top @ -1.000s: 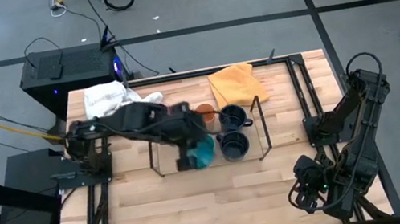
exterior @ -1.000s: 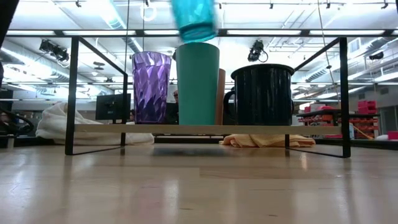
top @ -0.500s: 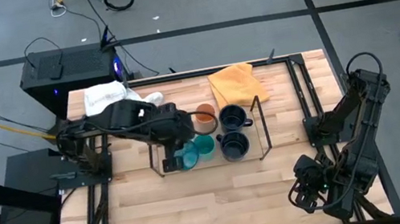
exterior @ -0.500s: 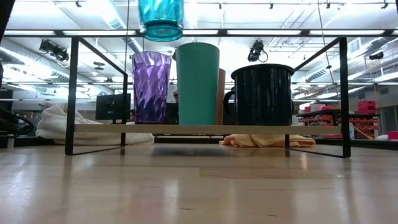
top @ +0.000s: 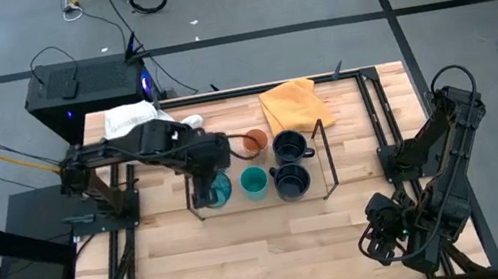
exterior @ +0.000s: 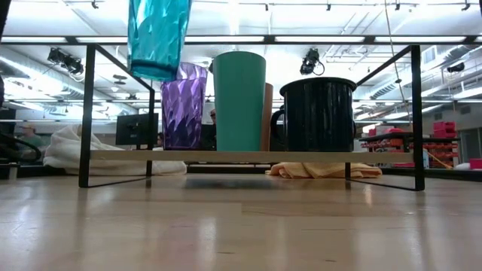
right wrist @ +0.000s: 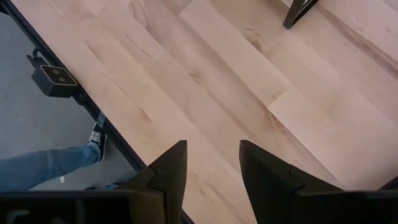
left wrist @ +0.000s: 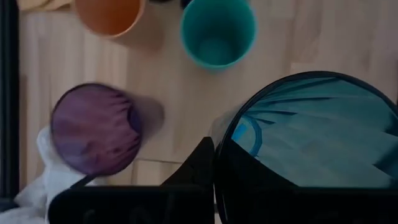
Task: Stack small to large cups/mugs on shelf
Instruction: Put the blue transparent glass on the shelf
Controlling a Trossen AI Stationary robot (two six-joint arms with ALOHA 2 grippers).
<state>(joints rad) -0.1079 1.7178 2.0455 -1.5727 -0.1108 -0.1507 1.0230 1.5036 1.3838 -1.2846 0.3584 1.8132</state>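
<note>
Left claw (top: 208,182) clamped on the teal-blue patterned cup (exterior: 157,36), high above the shelf (exterior: 248,156), to one side of the purple tumbler (exterior: 183,105). Small teal cup (exterior: 239,100), orange cup (left wrist: 109,14), navy mug (exterior: 317,114) alongside. Right claw (right wrist: 211,171) parted, table (right wrist: 217,81) below; shoe only there.

In the low view the patterned cup (exterior: 157,36) is cut off at 12 o'clock, hiding the left claw. The orange cup (exterior: 267,117) is mostly hidden behind the teal cup (exterior: 239,101). The purple tumbler (left wrist: 96,129) looks blurred in the left wrist view.
</note>
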